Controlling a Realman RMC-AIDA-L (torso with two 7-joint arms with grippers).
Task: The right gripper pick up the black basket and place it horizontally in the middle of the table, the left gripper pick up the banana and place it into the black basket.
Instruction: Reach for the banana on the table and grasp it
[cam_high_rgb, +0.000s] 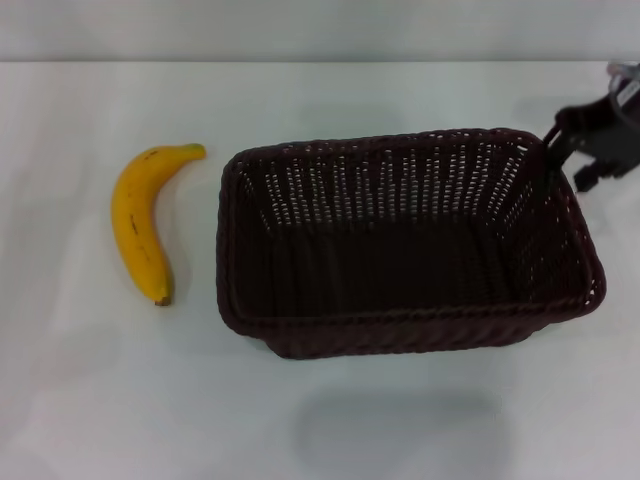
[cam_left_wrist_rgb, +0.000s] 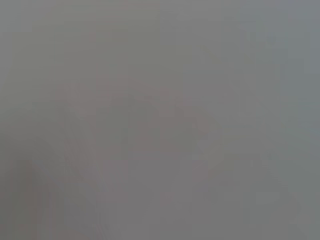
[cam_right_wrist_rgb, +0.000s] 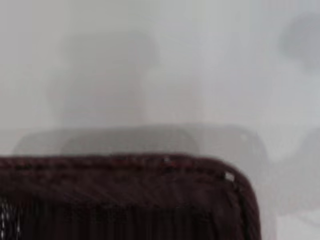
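The black basket fills the middle of the head view, long side across, open side up. It sits on the table, and a soft shadow lies well in front of it. My right gripper reaches in from the far right and is part open around the braided rim at the basket's far right corner. In the right wrist view the basket rim sits very close. The banana lies on the table left of the basket, stem tip pointing away from me. My left gripper is out of view.
Bare white tabletop surrounds the banana and runs along the front of the basket. The table's far edge meets a grey wall. The left wrist view shows only a plain grey surface.
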